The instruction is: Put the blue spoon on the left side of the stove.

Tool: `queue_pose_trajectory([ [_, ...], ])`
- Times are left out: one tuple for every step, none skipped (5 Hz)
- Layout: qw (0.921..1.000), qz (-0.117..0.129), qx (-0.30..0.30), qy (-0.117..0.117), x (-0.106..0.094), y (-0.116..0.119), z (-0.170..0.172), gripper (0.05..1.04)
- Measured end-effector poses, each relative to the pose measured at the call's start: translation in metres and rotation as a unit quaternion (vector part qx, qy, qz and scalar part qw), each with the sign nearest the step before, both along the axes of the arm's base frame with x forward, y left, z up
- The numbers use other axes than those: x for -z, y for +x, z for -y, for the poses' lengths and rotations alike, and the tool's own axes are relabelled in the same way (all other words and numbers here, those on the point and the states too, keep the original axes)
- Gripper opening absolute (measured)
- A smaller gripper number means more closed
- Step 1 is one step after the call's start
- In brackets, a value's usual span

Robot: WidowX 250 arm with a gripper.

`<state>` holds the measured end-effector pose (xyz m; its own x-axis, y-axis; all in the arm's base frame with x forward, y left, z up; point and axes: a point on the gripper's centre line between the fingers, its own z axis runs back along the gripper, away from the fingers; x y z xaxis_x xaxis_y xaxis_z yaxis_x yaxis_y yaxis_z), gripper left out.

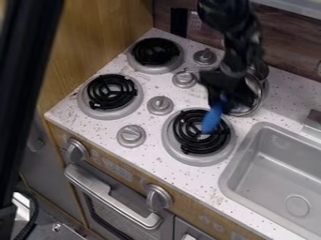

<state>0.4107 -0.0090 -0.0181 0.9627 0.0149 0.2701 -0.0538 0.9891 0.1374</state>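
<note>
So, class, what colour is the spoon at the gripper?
The spoon is blue, as the camera view shows.

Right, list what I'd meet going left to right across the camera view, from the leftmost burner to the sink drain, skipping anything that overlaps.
Leftmost burner, knob between the two front burners, blue spoon, sink drain.
</note>
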Motion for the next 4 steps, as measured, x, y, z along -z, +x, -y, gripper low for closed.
queue_pose_trajectory([
  [0.9989, 0.004, -0.046, -0.001, -0.015, 0.011, -0.042, 0.343],
  [0.9976, 0.0, -0.069, 0.003, -0.008, 0.018, -0.078, 0.343],
  [0.9963, 0.001, -0.085, 0.012, -0.006, 0.029, -0.101, 0.343],
  [0.9961, -0.01, -0.086, 0.012, 0.002, 0.033, -0.122, 0.343],
])
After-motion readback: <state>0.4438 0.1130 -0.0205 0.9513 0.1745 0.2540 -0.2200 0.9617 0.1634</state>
